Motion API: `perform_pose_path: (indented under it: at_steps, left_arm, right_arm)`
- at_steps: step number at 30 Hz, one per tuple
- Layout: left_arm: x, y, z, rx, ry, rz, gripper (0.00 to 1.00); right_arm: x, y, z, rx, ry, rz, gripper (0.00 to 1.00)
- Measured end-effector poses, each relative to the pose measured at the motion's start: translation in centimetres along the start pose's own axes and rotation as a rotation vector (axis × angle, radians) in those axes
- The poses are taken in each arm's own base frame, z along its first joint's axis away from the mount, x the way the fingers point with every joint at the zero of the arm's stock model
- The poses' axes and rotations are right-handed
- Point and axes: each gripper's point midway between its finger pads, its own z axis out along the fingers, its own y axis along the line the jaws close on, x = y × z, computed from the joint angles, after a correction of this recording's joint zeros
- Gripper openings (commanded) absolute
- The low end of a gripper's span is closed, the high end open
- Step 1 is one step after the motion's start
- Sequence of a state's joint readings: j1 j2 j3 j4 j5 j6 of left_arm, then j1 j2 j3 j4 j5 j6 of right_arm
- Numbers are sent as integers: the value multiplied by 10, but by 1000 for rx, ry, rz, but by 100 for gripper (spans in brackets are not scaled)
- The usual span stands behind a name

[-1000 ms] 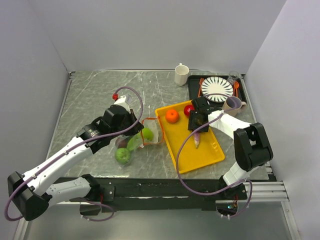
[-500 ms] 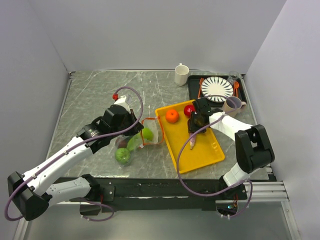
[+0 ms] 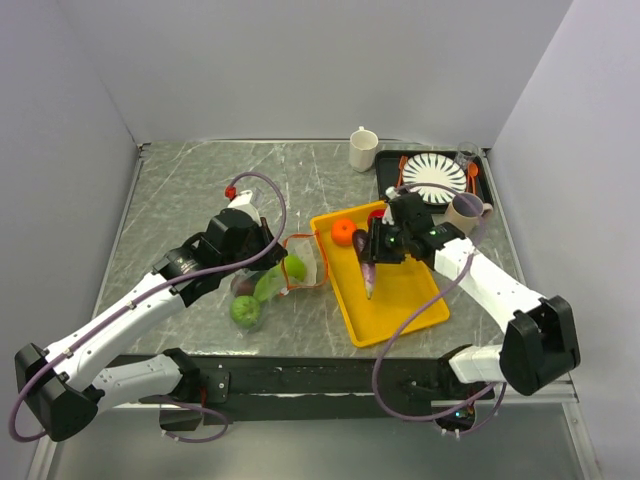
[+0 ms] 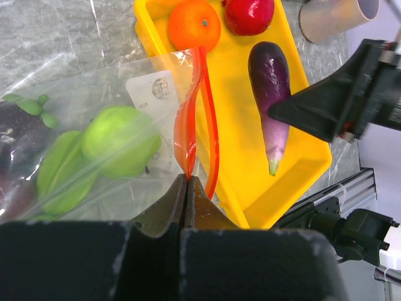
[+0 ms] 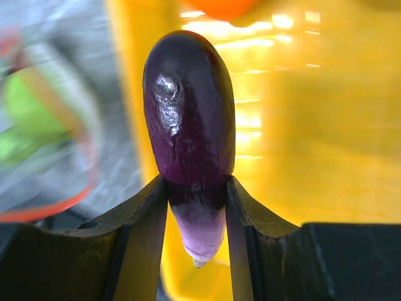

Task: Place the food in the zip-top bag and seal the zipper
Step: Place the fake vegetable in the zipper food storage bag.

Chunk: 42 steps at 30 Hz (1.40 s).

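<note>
One eggplant, purple, pinched in R pincer over tray; L pincer pressed together on zipper, bag mouth agape, green fruit inside.

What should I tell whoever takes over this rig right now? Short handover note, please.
Left gripper: shut on the zipper, holding the bag mouth open.
Right gripper: shut on a purple fruit over the yellow tray.
Done: green fruits are in the bag.
Left: that purple one, the orange fruit and the red fruit in the tray go in, then seal.
</note>
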<state>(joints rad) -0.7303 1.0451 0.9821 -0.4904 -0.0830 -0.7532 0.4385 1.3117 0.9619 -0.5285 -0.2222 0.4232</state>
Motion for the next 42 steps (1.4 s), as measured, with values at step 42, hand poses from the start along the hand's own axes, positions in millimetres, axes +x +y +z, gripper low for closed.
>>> perform_pose_path:
  at_steps: [42]
  left_arm:
    - [11,-19,-14,147,31,5,1]
  right_arm:
    - [17,166,35,-366,239,-21,28]
